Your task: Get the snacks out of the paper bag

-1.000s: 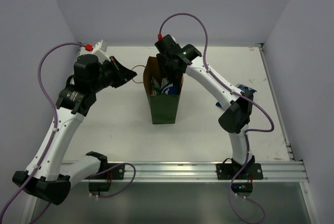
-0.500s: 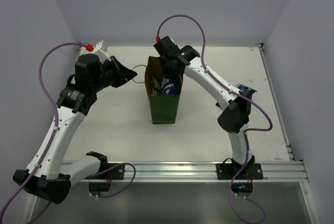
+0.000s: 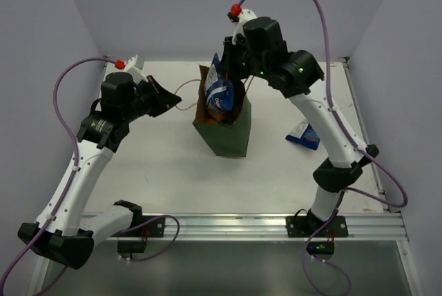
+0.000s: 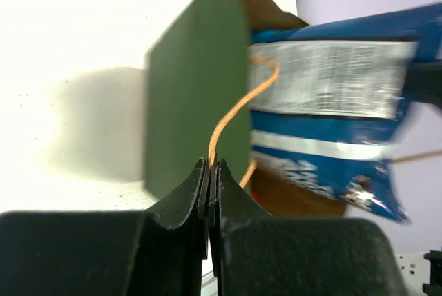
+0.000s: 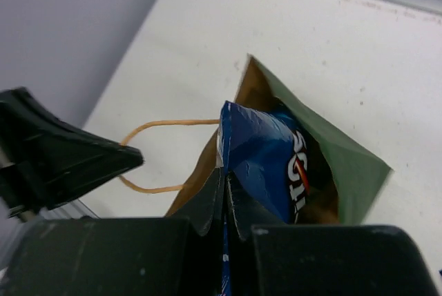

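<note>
The dark green paper bag [image 3: 226,137] stands mid-table, leaning a little, its brown inside [image 5: 257,92] showing. My right gripper [image 3: 226,63] is shut on the top edge of a blue-and-white snack packet [image 3: 219,96], which hangs half out of the bag's mouth. In the right wrist view that gripper [image 5: 226,175] pinches the packet [image 5: 266,154] above the bag [image 5: 349,165]. My left gripper [image 3: 174,100] is shut on the bag's thin loop handle [image 3: 185,96]. The left wrist view has the gripper [image 4: 212,165] clamped on the handle [image 4: 235,110] beside the bag [image 4: 197,89] and packet [image 4: 331,103]. Other snacks in the bag are mostly hidden.
A second blue-and-white packet [image 3: 304,134] lies on the white table [image 3: 152,165] to the right of the bag, near my right arm's elbow. Lilac walls close in the back and both sides. A metal rail [image 3: 276,223] runs along the near edge.
My right gripper closed inside the bag, then rose with the blue-and-white packet. The bag tipped and shifted slightly right. The left gripper kept its hold on the handle.
</note>
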Action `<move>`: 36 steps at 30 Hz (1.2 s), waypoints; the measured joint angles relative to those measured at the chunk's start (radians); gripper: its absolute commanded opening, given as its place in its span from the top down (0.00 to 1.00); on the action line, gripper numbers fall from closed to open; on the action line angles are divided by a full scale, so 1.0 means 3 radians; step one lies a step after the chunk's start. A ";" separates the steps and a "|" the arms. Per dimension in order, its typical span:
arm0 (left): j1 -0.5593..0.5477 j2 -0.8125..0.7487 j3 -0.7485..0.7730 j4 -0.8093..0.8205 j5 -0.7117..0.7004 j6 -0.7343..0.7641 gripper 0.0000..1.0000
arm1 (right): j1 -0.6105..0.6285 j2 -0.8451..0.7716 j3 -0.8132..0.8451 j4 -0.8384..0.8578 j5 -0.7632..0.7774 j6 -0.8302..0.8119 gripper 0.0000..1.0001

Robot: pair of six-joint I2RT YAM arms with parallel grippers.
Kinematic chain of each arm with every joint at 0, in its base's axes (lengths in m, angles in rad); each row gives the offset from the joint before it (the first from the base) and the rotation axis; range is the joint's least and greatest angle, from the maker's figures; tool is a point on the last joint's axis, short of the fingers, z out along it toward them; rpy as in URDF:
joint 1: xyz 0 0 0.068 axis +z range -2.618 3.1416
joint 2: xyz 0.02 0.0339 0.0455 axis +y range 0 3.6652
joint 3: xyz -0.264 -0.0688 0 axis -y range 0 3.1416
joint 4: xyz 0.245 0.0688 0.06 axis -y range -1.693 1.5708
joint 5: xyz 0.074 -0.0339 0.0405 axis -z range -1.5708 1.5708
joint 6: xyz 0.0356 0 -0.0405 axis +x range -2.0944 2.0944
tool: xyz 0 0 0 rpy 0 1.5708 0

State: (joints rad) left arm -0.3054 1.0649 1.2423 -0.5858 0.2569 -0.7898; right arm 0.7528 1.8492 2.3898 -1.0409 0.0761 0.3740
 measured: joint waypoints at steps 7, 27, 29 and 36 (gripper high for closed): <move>-0.0004 -0.0001 -0.0004 -0.0004 0.0004 0.0001 0.96 | -0.0069 -0.0584 0.0032 0.0326 -0.0145 0.0029 1.00; -0.0031 -0.0114 0.0205 -0.0079 0.0008 -0.0010 0.98 | -0.0464 -0.0764 -0.0086 0.0632 -0.0402 0.0230 1.00; -0.0031 -0.0151 0.0189 -0.0104 0.0000 -0.0010 0.98 | -0.0565 -0.0857 -0.0163 0.0638 -0.0308 0.0183 1.00; -0.0031 -0.0257 0.0114 -0.0131 -0.0015 -0.0011 0.98 | -0.0951 -0.1394 -0.0848 0.0666 0.0207 -0.0013 1.00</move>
State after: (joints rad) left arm -0.3145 0.9878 1.2766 -0.6250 0.2523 -0.7933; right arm 0.4675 1.4311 2.1353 -0.8410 0.1383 0.3702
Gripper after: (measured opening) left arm 0.048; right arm 0.011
